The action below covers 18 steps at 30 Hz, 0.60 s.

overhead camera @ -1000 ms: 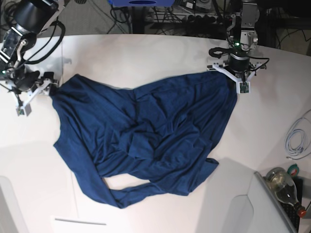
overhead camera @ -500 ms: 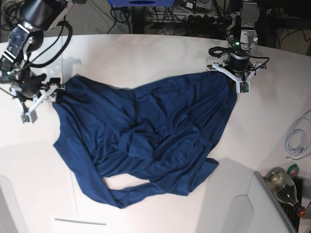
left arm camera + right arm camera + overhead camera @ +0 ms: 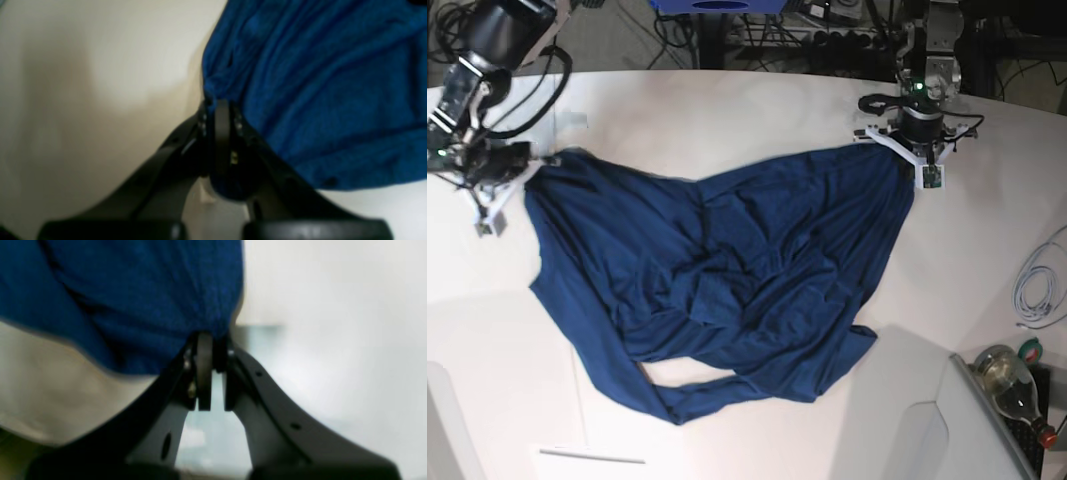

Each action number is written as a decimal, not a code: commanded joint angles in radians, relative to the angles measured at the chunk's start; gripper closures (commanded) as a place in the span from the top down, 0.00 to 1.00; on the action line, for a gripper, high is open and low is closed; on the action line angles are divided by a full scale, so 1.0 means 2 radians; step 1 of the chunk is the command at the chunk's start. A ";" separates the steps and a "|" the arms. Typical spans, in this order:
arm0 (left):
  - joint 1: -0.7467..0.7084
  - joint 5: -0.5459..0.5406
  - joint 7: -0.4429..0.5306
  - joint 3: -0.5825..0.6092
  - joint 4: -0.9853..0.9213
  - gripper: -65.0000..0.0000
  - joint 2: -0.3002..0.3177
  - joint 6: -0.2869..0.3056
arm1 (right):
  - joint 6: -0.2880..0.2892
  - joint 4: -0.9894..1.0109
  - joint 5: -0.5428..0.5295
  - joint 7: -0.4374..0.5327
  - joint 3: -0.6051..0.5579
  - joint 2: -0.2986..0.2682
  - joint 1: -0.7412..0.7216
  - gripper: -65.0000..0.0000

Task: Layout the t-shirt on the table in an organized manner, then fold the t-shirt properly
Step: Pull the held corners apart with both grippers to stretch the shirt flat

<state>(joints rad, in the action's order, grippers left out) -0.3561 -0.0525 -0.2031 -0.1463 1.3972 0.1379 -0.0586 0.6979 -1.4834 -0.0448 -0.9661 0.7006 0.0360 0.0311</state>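
Observation:
The dark navy t-shirt (image 3: 727, 280) lies crumpled and spread on the white table (image 3: 727, 110), with one long edge curled under at the front. My left gripper (image 3: 905, 158), on the right of the base view, is shut on the shirt's far right corner. The left wrist view shows the fabric (image 3: 317, 83) pinched at that gripper's (image 3: 222, 103) tips. My right gripper (image 3: 527, 172) holds the far left corner. In the right wrist view it (image 3: 211, 336) is shut on a bunch of the cloth (image 3: 133, 290).
A white cable (image 3: 1037, 285), a green tape roll (image 3: 1030, 350) and a glass bottle (image 3: 1012, 385) sit at the right edge. A grey box (image 3: 987, 430) stands at the front right. Cables (image 3: 827, 40) lie beyond the curved far edge.
My right gripper closed on the shirt's far left corner and drew it left and away. The left gripper stayed in place with its corner.

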 commanded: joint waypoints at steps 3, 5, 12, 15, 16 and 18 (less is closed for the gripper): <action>-0.020 0.001 -0.027 -0.002 0.093 0.00 0.005 -0.001 | 0.000 -0.121 -0.006 -0.072 -0.001 -0.012 0.007 0.00; -0.017 0.001 -0.065 -0.002 0.128 0.00 0.004 -0.001 | 0.000 -0.144 -0.003 -0.104 -0.002 -0.014 0.002 0.00; 0.057 0.004 -0.119 -0.002 0.123 0.00 0.003 -0.001 | -0.008 -0.066 -0.003 -0.123 -0.003 -0.065 -0.057 0.00; 0.078 0.005 -0.126 -0.001 0.093 0.00 0.003 -0.001 | -0.009 -0.004 -0.003 -0.115 -0.003 -0.087 -0.083 0.00; 0.086 0.005 -0.126 0.002 0.081 0.00 0.003 -0.001 | -0.009 0.019 -0.003 -0.106 -0.003 -0.094 -0.093 0.00; 0.110 0.006 -0.125 0.004 0.060 0.00 0.002 -0.001 | -0.011 0.070 -0.003 -0.087 -0.005 -0.107 -0.123 0.00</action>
<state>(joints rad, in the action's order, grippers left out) -0.1589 -0.0467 -0.4858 -0.1368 1.4967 0.1352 -0.0540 0.6762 -1.3247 -0.0414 -1.1618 0.6922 -0.1551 -0.1818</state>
